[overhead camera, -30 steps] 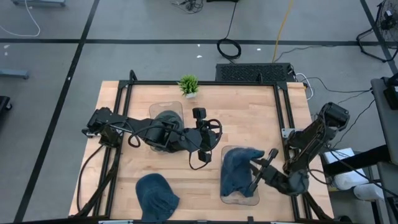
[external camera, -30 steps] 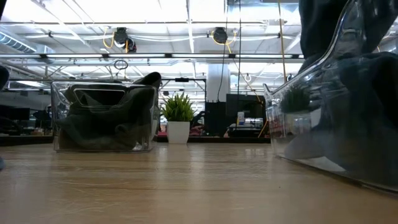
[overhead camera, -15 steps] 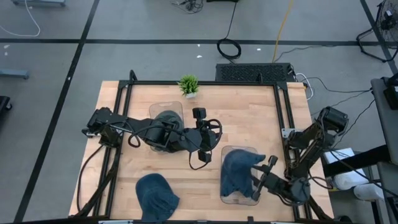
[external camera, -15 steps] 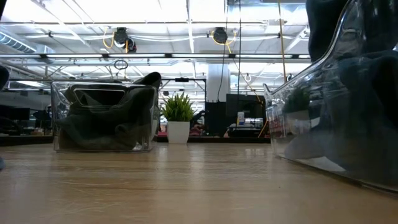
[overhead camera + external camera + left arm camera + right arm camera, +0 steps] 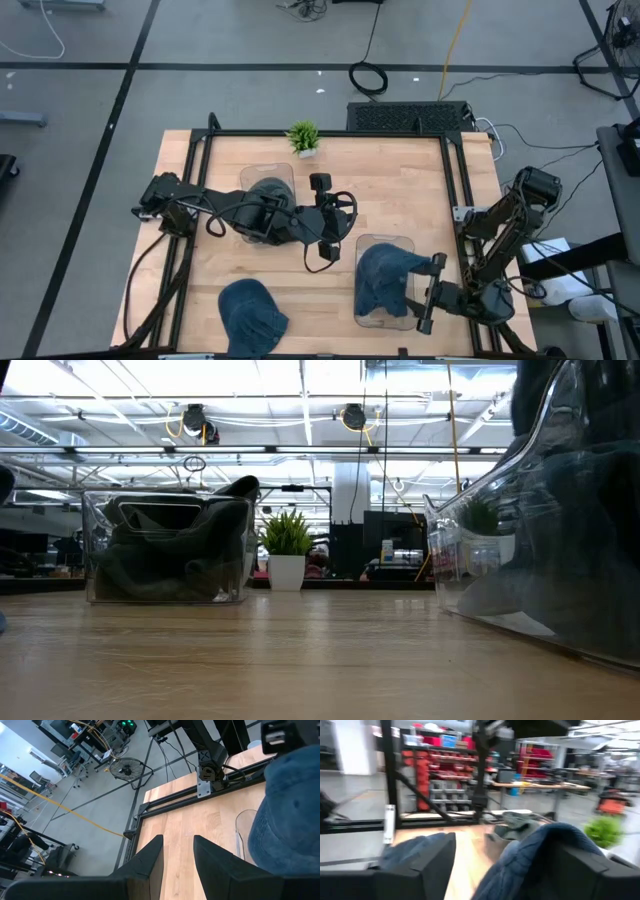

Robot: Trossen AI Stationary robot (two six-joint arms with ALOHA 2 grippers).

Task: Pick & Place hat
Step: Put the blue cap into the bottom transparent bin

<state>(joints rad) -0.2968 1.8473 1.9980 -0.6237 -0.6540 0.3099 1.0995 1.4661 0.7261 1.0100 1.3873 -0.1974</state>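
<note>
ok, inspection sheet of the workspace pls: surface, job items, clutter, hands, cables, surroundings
Surface: wooden table, black frame rails.
Job's things: blue hat in the clear bin on the right; a second blue hat loose near the front edge; dark hat in the rear clear bin.
Clutter: small potted plant at the back edge.
Hands: right hand open beside the right bin, holding nothing; left hand mid-table, empty.
Cables: looped along the left arm; more on the floor.
Surroundings: grey floor, workshop shelving.
</note>
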